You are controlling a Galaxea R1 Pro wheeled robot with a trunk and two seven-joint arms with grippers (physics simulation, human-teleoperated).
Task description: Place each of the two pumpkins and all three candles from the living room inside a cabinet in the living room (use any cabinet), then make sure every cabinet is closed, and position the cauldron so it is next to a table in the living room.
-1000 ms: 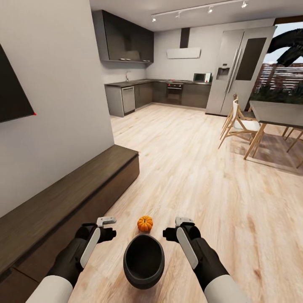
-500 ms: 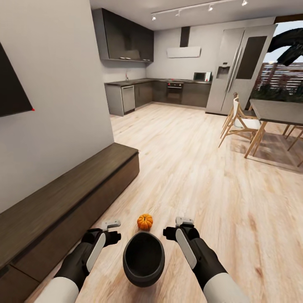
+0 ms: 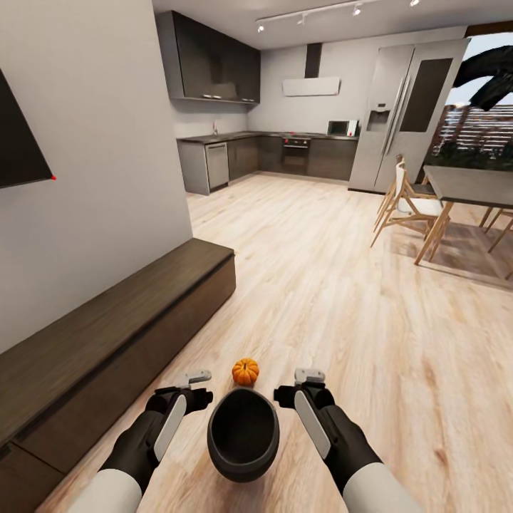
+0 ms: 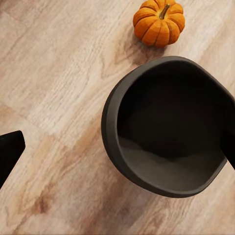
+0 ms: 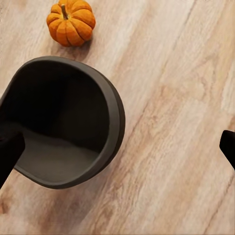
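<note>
Sitting on the pale plank floor (image 3: 342,299) between the two arms is the cauldron (image 3: 243,433), mouth up and empty, its dark bowl plain to see in both wrist views (image 4: 169,127) (image 5: 61,122). Just beyond its far rim sits a pumpkin (image 3: 245,371), orange and ribbed with a short dark stem, close to the pot but not touching it; the left wrist camera catches it (image 4: 159,22) clear of the rim with a strip of bare floor between, and so does the right (image 5: 71,22). The left gripper (image 3: 194,377) hovers on one side of the pot, the right gripper (image 3: 308,375) on the other, both above the floor. Each has its fingers spread wide with nothing between them: in the left wrist view one dark fingertip (image 4: 9,152) is out over bare planks and the other is at the far edge of the frame over the pot. Along the wall on the robot's left runs the cabinet (image 3: 107,335), long, low and dark brown, fronts shut flush. Farther off, a table (image 3: 470,187) with pale wooden chairs (image 3: 406,206) stands to the right, well apart from the pot, and a grey kitchen (image 3: 278,153) lies at the back of the room.
</note>
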